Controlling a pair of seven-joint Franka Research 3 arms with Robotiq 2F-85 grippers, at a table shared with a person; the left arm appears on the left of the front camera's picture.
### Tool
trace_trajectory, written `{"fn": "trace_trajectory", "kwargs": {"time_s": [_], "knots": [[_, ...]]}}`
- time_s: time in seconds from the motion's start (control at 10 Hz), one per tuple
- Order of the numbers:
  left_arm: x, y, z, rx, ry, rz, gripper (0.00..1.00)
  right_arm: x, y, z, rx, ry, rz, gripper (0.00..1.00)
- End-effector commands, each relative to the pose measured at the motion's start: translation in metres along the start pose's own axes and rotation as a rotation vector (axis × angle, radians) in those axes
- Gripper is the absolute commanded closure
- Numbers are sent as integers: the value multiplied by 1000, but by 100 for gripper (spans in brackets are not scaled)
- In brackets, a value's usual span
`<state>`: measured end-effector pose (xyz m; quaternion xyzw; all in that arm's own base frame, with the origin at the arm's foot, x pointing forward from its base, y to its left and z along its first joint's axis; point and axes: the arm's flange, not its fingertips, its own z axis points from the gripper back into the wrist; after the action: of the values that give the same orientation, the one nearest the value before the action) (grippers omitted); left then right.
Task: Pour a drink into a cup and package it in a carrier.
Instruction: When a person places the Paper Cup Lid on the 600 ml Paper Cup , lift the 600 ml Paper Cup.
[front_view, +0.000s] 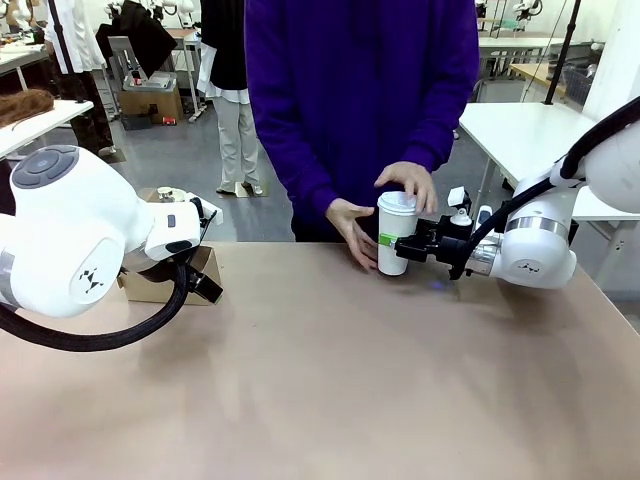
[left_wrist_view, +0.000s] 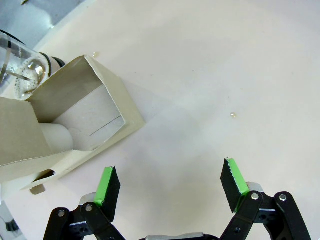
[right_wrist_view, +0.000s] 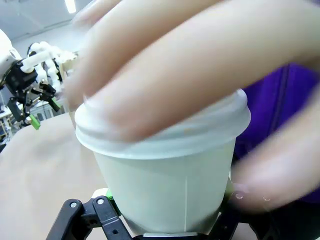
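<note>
1. One tall white paper cup (front_view: 396, 240) with a pale lid (right_wrist_view: 165, 131) is at the far side of the tan table (front_view: 320, 380), right in front of the person in a purple top (front_view: 360, 90).
2. Right gripper (front_view: 402, 246): clamped on the lower half of the cup from the side, one green pad (front_view: 385, 240) against its wall.
3. Two hands are at the cup. One hand (front_view: 408, 184) lies over the lid, and the other hand (front_view: 350, 232) cups the side facing away from the gripper.
4. Left gripper (left_wrist_view: 170, 180): jaws spread wide with nothing between them, hovering above bare table just beside the carrier.
5. One brown cardboard carrier (left_wrist_view: 80, 107) is at the table's left side, partly behind the left arm in the front view. One white rounded thing (left_wrist_view: 52, 137) sits inside it; I cannot tell what it is.
6. One clear glass pot with metal bands (left_wrist_view: 20, 65) stands just beyond the carrier.
</note>
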<state>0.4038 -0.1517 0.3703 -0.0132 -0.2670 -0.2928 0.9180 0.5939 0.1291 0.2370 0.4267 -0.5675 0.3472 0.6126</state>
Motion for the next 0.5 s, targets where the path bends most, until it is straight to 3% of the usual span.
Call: {"fn": "trace_trajectory", "kwargs": {"time_s": [0.0,0.4], "knots": [[0,0,0,-1,-1,1,0,6,3,-3,-4,-17,20,20],[0,0,0,-1,-1,1,0,6,3,-3,-4,-17,20,20]]}}
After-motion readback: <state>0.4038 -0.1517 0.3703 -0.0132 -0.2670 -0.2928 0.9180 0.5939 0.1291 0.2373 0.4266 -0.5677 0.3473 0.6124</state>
